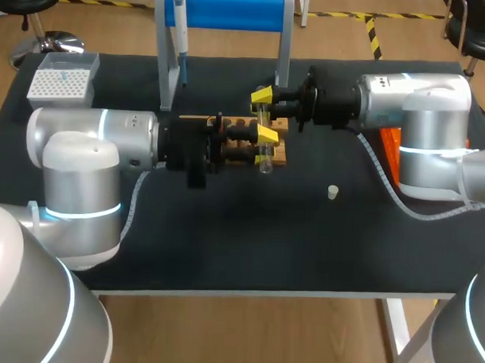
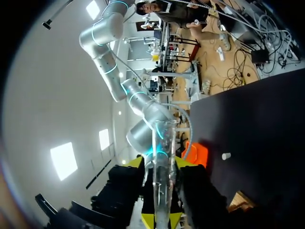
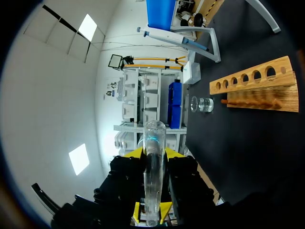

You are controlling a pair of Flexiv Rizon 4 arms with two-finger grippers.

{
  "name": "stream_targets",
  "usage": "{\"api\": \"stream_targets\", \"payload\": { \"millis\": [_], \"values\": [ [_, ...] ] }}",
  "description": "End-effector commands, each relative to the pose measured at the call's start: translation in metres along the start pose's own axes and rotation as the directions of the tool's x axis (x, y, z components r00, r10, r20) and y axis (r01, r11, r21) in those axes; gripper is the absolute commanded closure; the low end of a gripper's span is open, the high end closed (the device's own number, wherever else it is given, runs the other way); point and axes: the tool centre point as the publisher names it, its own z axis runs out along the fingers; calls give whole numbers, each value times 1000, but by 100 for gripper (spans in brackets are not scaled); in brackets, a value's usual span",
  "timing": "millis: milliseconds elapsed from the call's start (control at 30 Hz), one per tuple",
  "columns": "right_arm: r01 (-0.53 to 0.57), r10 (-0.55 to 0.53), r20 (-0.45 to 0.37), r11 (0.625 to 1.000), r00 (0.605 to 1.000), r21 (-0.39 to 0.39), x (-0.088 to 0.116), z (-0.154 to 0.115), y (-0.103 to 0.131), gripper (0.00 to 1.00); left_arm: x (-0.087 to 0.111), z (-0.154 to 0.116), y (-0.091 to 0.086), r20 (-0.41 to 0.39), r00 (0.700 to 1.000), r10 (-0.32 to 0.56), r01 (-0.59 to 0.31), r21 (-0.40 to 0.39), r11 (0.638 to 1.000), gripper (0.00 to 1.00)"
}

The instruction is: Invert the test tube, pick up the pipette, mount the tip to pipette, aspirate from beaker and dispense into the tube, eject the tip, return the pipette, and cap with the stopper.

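A clear test tube (image 1: 264,150) hangs over the wooden rack (image 1: 280,156) at mid-table. My right gripper (image 1: 263,97) is shut on the tube (image 3: 153,167) at its far end. My left gripper (image 1: 268,135) sits at the near end of the same tube (image 2: 162,181), which runs between its fingers with a thin gap showing at each side. The pipette (image 1: 181,28) hangs on the blue stand (image 1: 232,12) at the back. A small white stopper (image 1: 333,193) lies on the mat to the right. The beaker (image 3: 206,104) stands beyond the rack (image 3: 257,83) in the right wrist view.
A white tip box (image 1: 61,81) stands at the back left corner. An orange object (image 1: 389,147) lies beside my right arm. The black mat in front of the rack is bare apart from the stopper (image 2: 226,156).
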Motion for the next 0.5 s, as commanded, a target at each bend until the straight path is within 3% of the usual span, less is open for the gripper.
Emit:
{"api": "stream_targets", "payload": {
  "millis": [33, 200, 233, 267, 500],
  "values": [
    [1, -1, 4, 1000, 1000, -2, 0, 0, -1, 100, 1, 1, -1, 5, 1000, -10, 10, -2, 1000, 100],
    [1, -1, 4, 1000, 1000, -2, 0, 0, -1, 96, 2, 0, 0, -1, 999, -33, 33, -26, 999, 100],
    [1, -1, 4, 1000, 1000, -2, 0, 0, -1, 59, 2, 0, 0, -1, 999, -33, 33, -26, 999, 100],
    [1, -1, 4, 1000, 1000, -2, 0, 0, -1, 0, 2, 0, 0, -1, 999, -33, 33, -26, 999, 100],
    [1, -1, 4, 1000, 1000, -2, 0, 0, -1, 0, 2, 0, 0, -1, 999, -33, 33, -26, 999, 100]
  ]
}}
